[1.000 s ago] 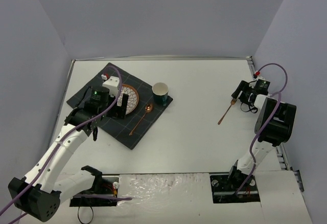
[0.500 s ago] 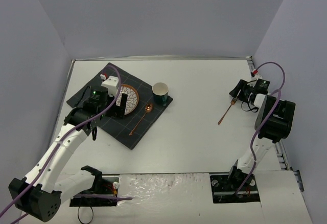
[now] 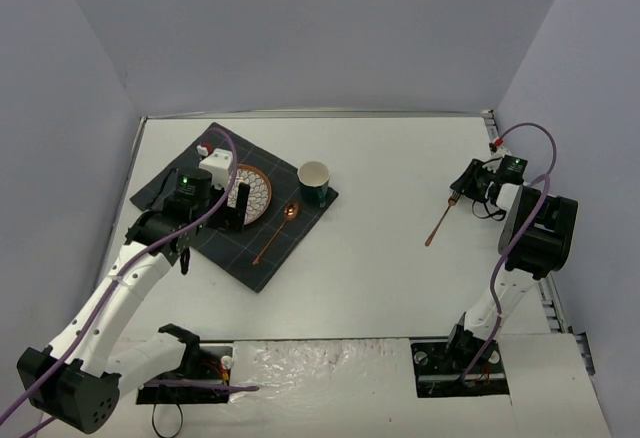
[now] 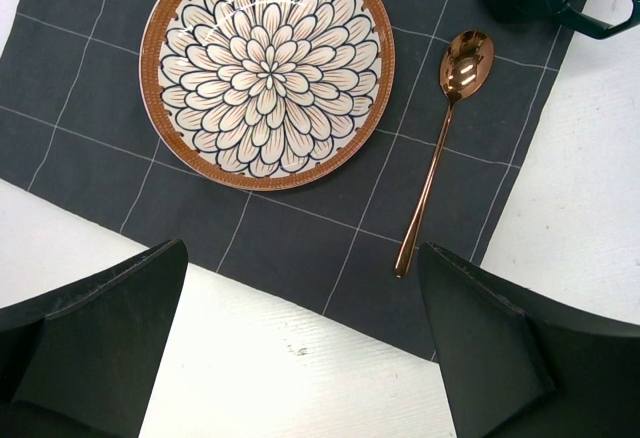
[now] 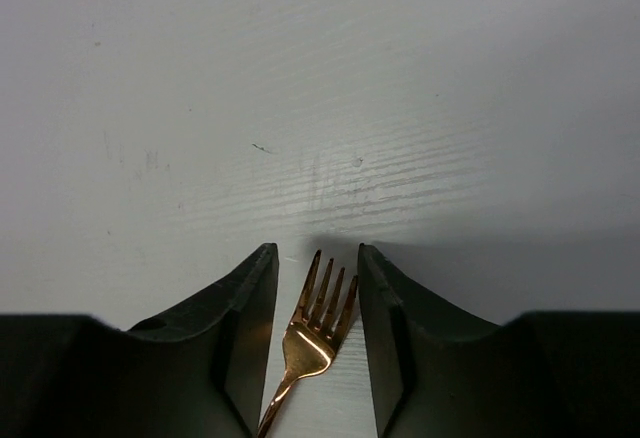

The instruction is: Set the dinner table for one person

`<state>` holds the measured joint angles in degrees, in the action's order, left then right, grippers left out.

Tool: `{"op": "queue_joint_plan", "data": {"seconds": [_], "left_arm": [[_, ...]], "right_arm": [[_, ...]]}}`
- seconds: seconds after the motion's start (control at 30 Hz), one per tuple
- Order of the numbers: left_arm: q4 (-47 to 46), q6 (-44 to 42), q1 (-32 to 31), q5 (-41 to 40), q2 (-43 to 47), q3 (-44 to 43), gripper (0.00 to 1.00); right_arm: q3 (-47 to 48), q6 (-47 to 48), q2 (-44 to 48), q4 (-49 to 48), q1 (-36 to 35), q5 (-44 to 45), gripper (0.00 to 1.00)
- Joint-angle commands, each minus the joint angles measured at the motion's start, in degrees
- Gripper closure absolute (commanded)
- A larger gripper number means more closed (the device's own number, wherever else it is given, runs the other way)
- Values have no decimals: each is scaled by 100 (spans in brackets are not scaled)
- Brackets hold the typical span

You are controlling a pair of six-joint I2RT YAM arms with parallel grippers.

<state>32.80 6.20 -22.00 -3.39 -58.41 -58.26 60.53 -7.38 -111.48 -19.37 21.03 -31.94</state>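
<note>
Dinner table (image 3: 380,168), white and matte, fills the floor of the walled workspace under both arms. On its far left part a dark grey checked mat (image 4: 100,158) lies at an angle. It carries a petal-patterned plate (image 4: 267,70) with a brown rim, a copper spoon (image 4: 440,148) just beside the plate, and a dark green cup (image 3: 315,182) at the mat's corner by the spoon's bowl. The left gripper (image 4: 300,258) hangs above the mat's near edge, jaws spread wide with nothing between them. Well apart, on the bare right side of the table, lies a copper fork (image 3: 438,223). The right gripper (image 5: 316,253) is low over its head, the fingers (image 5: 250,318) drawn in narrow on either side of the tines. A sliver of table shows between the tines and one finger, so I cannot tell whether they pinch the fork
</note>
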Motion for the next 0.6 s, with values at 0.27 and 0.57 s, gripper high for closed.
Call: {"op": "queue_joint_plan", "data": {"seconds": [0.27,0.57], "left_arm": [[-239,-39,64,50,5,-27,3],[-457,106,58,273,72,45,3]], "right_arm": [[-387,-142,419,344,-117,170,100],[-952,-482,1118,-156,-578,191,100]]}}
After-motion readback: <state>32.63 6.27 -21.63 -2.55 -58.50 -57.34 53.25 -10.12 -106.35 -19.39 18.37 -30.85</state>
